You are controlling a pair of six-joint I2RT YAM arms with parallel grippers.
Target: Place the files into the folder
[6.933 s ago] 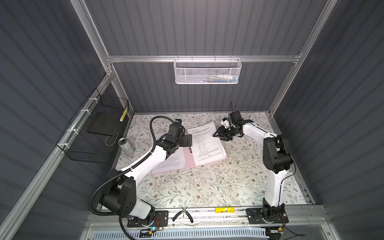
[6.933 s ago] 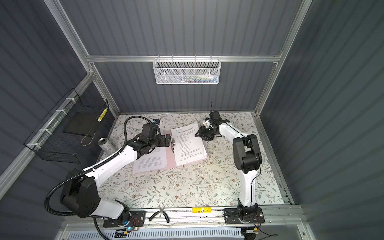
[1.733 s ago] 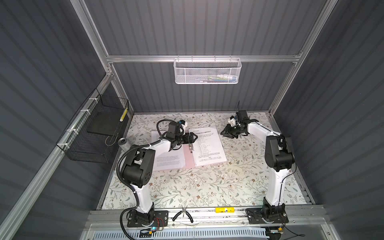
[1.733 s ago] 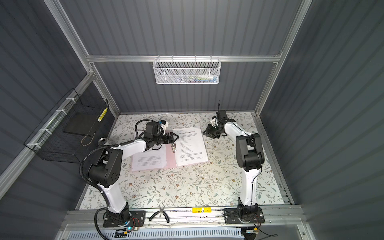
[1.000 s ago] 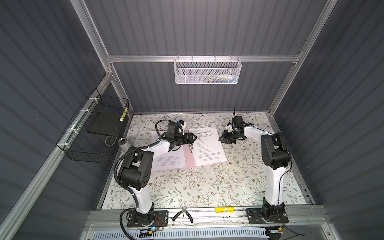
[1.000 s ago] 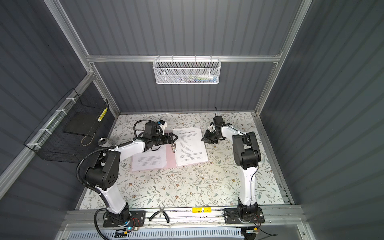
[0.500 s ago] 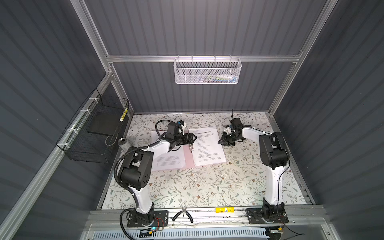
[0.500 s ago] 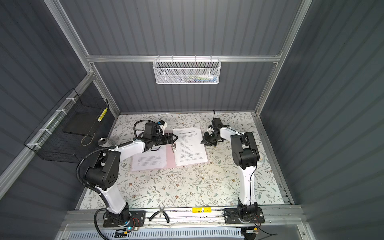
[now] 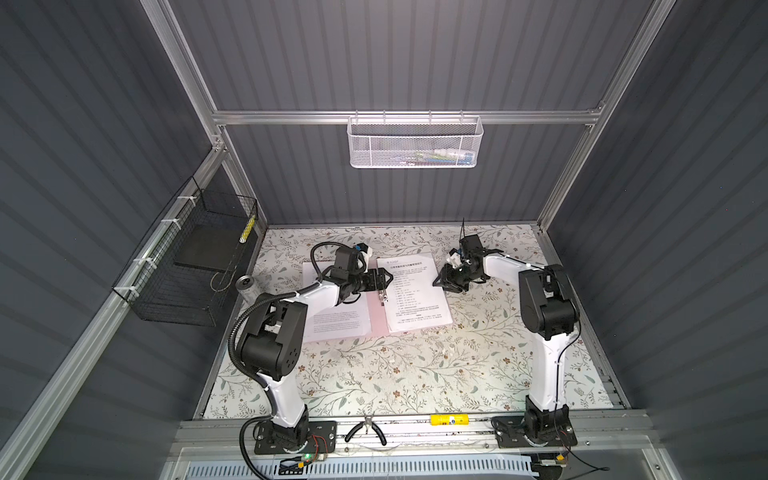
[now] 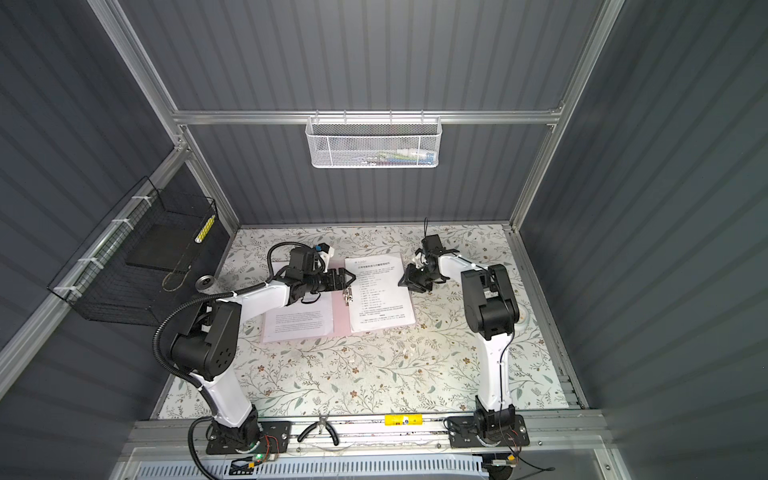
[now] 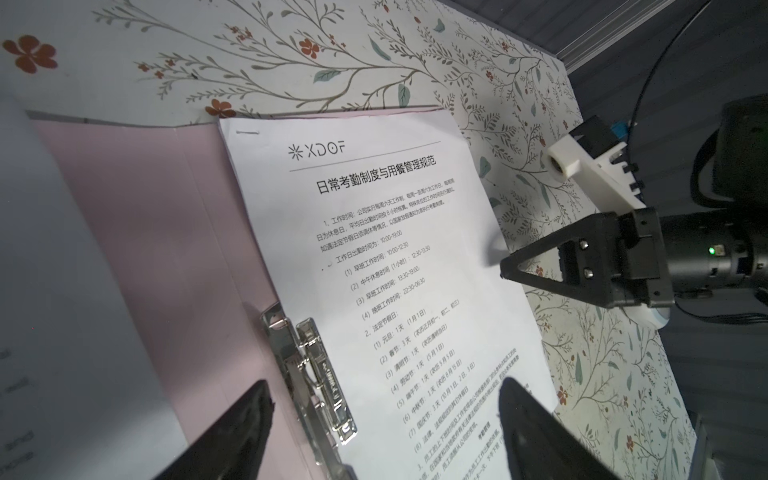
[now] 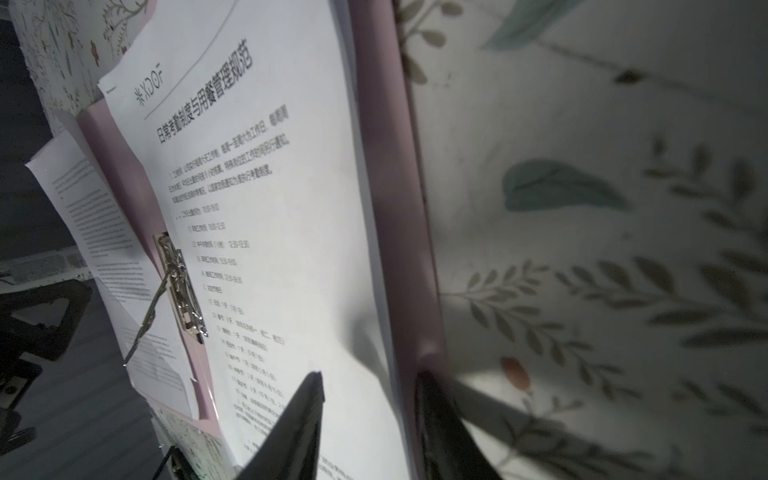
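Files (image 9: 417, 297): stack on right leaf of folder (image 9: 376, 321), long axis along its spine. Right gripper (image 9: 437, 282) nearer, jaws parted astride folder's outer edge; left gripper (image 9: 387, 279) spread wide above folder's clip (image 9: 381, 297).

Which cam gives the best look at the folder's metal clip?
Left wrist: the clip is close, sharp and lit, lying on the pink folder at the edge of the paper. Right wrist shows the clip smaller, dimmer, side-on. In both top views it is only a tiny glint.
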